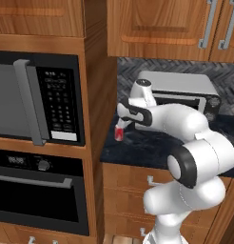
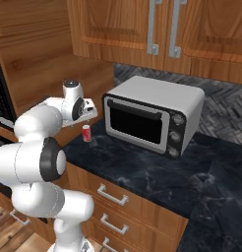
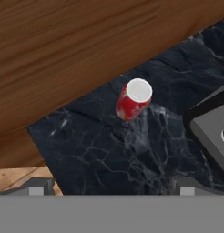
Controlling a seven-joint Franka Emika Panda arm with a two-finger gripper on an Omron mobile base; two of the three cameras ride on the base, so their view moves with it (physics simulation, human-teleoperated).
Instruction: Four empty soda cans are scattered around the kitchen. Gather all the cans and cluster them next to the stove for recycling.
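We find the gripper (image 3: 109, 184) spread wide and empty; soda can (image 3: 133, 99) at twelve o'clock, easily toppled by an off-centre descent.

Toaster oven (image 2: 151, 118): silver, dark glass door, three knobs at its right, standing on the bench.
Bench (image 2: 157, 172): black marbled top.
Microwave (image 1: 38, 100): black, built into the wood cabinet.
Wall oven (image 1: 35, 190): black, below the microwave.
Upper cabinets (image 2: 142, 29): reddish wood, grey handles.
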